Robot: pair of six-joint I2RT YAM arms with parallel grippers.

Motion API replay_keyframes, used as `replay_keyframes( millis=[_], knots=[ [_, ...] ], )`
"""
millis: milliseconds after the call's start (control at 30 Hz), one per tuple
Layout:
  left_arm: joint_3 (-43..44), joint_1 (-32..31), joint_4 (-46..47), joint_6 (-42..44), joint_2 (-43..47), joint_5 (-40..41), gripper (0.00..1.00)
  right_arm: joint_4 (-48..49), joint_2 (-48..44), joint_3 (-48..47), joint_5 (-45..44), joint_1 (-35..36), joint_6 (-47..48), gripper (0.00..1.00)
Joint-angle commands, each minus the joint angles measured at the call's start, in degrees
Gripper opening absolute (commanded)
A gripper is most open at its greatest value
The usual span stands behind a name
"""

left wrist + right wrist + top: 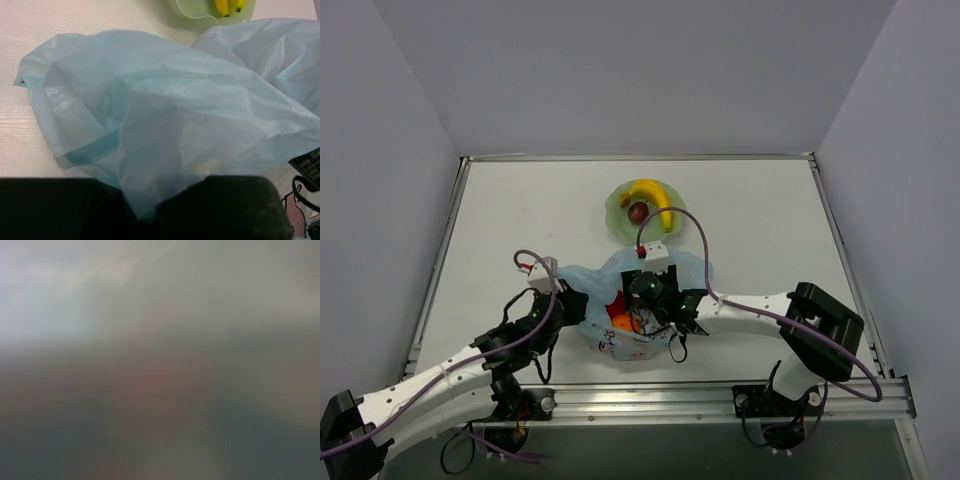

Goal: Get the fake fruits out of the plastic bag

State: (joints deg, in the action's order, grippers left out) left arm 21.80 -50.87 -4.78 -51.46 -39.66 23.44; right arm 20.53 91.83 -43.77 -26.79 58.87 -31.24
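One arm of mine reaches in from the lower left of the top view, and its left hand (570, 304) sits left of centre, at the left edge of the crinkly translucent light-blue plastic bag (592, 278). In my left wrist view, my two black fingers (50, 205) fill the bottom edge, pressed together, with a fold of the bag (165, 115) pinched between them. The rest of the film billows up across most of that frame, over the white desk (75, 20).

In the top view the bag lies in the lower middle of the desk (500, 220), its mouth gaping upward. Inside it, just left of centre, I can see a glossy red plastic fruit (616, 303) with a glossy orange plastic fruit (623, 322) just below.

My right hand (638, 305) is plunged into the bag's mouth just beside those two. Its fingers are apart, though the bag and the wrist partly hide them from above, and my right wrist view is a grey-brown blur.

Above the bag, in the upper middle, a pale green scalloped bowl (618, 205) holds a yellow plastic banana (655, 200) and a small dark red-brown round fruit (638, 211). My right arm runs off to the lower right.
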Motion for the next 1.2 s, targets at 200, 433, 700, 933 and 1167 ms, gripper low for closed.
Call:
replay_keyframes(
  millis=[200,433,700,933,1167],
  knots=[
    [2.2,0.5,0.6,0.0,-1.1,2.9,0.02,-18.4,-22.0,2.0,-1.7,15.4,-5.0,0.33],
    [4.1,0.5,-3.0,-0.2,-0.7,4.1,0.02,-20.2,-32.2,-1.5,4.8,19.7,-1.2,0.33],
    [6.1,0.7,-16.2,-0.6,3.5,8.2,0.02,-13.7,-32.6,-14.1,2.3,11.1,11.2,0.28],
    [7.1,0.8,-25.9,-4.9,5.6,10.4,0.02,-1.5,-18.8,-20.6,10.9,-13.3,13.0,0.28],
    [6.6,1.0,-24.2,-4.9,1.3,8.2,0.02,2.2,-1.2,-25.8,11.8,-25.0,15.4,0.29]
  ],
)
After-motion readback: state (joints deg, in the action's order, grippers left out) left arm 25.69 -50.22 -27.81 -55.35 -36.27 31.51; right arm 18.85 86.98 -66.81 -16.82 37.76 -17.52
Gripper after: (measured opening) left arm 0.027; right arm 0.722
